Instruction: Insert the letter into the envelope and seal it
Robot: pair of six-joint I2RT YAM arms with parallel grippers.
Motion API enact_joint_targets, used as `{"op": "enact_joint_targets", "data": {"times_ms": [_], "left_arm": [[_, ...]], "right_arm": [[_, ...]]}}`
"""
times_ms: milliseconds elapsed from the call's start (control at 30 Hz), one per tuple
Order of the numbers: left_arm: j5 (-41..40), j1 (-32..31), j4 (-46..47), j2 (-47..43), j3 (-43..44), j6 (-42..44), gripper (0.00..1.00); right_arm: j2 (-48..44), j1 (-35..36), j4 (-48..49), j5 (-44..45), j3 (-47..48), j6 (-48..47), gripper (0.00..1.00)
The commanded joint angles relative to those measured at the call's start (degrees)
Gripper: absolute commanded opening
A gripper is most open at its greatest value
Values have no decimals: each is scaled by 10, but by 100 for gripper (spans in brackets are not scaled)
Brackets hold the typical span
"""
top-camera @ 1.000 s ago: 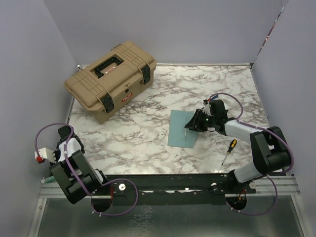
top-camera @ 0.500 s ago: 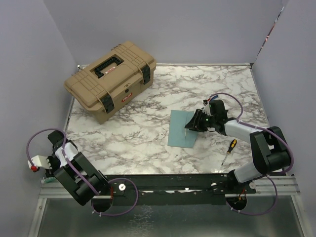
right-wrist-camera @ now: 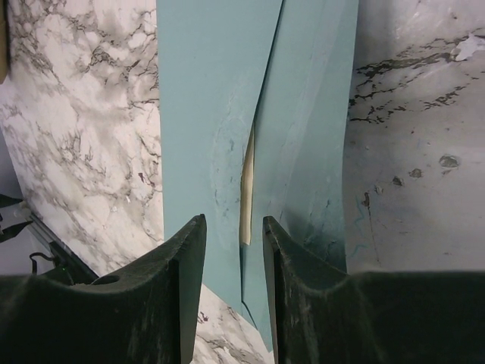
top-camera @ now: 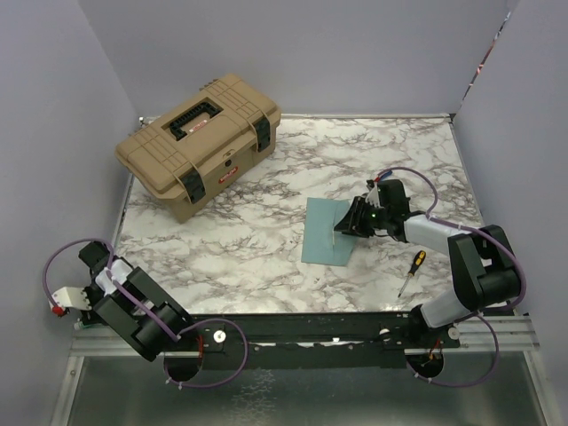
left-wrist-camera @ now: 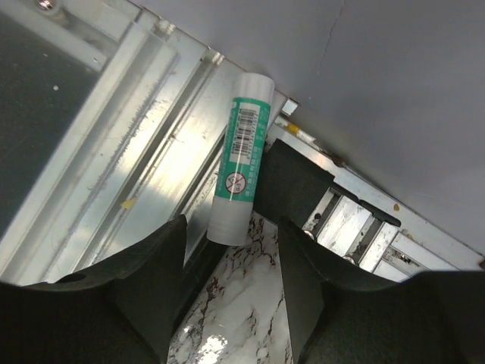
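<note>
The teal envelope [top-camera: 319, 238] lies flat on the marble table right of centre. In the right wrist view the envelope [right-wrist-camera: 204, 98] has its flap [right-wrist-camera: 311, 114] folded over, and a thin cream strip of the letter [right-wrist-camera: 246, 189] shows in the slit under the flap's edge. My right gripper [right-wrist-camera: 233, 221] is open low over that edge, one finger on each side, with nothing pinched. My right gripper [top-camera: 351, 222] sits at the envelope's right side. My left gripper [left-wrist-camera: 231, 250] is open at the table's near left corner, its tips just short of a green-and-white glue stick [left-wrist-camera: 241, 159].
A tan toolbox [top-camera: 200, 142] stands at the back left. A yellow-handled screwdriver [top-camera: 411, 271] lies near the right arm's base. The glue stick rests against an aluminium rail [left-wrist-camera: 114, 152] at the table's edge, with the wall [left-wrist-camera: 394, 83] just beyond.
The left arm has shifted slightly left and down at the near left corner of the table. The right gripper has stayed at the envelope's flap.
</note>
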Motion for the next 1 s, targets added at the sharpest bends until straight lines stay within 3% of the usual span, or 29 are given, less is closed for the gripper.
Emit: {"op": "enact_joint_targets", "data": {"times_ms": [0, 333, 533, 700, 967], "left_arm": [[42, 12, 25, 30, 6, 15, 53], [51, 22, 24, 25, 11, 9, 29], [87, 9, 19, 0, 14, 10, 0], [77, -14, -56, -64, 13, -74, 0], [53, -103, -129, -110, 50, -131, 0]], "right_arm": [[6, -7, -6, 7, 1, -9, 39], [12, -12, 2, 5, -2, -7, 37], [5, -14, 15, 6, -11, -3, 36], [-2, -14, 22, -1, -15, 1, 36], [-20, -16, 9, -3, -13, 7, 36]]}}
